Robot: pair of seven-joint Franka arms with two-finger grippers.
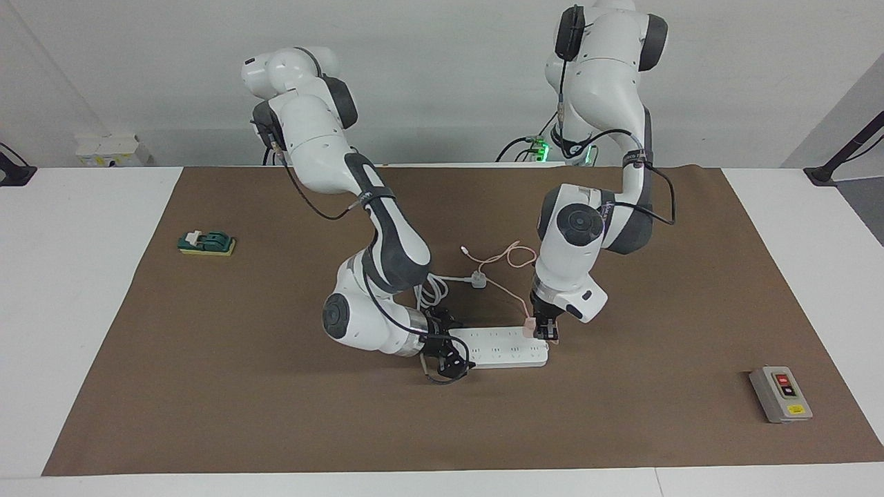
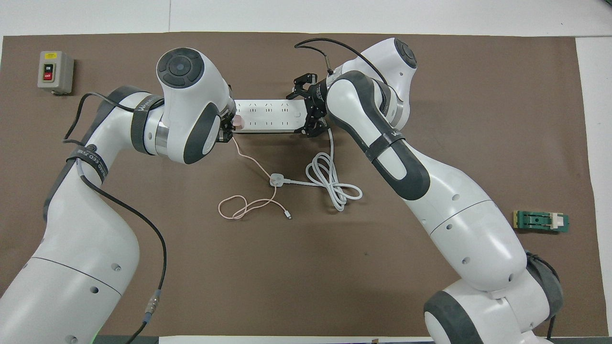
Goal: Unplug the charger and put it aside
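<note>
— Left gripper [image 1: 548, 332] down at the power strip [image 1: 501, 346], at the end toward the left arm, clamped on the charger [image 1: 529, 328]. Right gripper [image 1: 447, 345]?

— Set low at the strip's other end, straddling it, fingers spread on either side (whether actually touching, cannot tell).

— And the surface?

— White table [image 1: 83, 290] covered by a large brown mat [image 1: 276, 414]; pale plain wall at the robots' end, with black cables and a green light by the left arm's base.

— Anything else lying about?

— Grey switch box [image 1: 780, 394] with red and black buttons toward the left arm's end, well apart from the strip. Small green block [image 1: 206, 242] on a yellow pad toward the right arm's end. White plug [image 1: 478, 279] with a thick white cord [image 2: 330, 184], looped on the mat nearer to the robots than the strip.

— Now the charger itself?

— Small, pale pink, cube-shaped, sitting on the strip's end socket, mostly hidden by the gripper from overhead. Thin pink cable [image 2: 253, 165] trailing toward the robots, passing beside the white plug (crossing its cord, it seems), then curling into a loose loop and ending in a small connector [image 2: 288, 216] flat on the mat.

— Prongs visible?

— Hidden.
</note>
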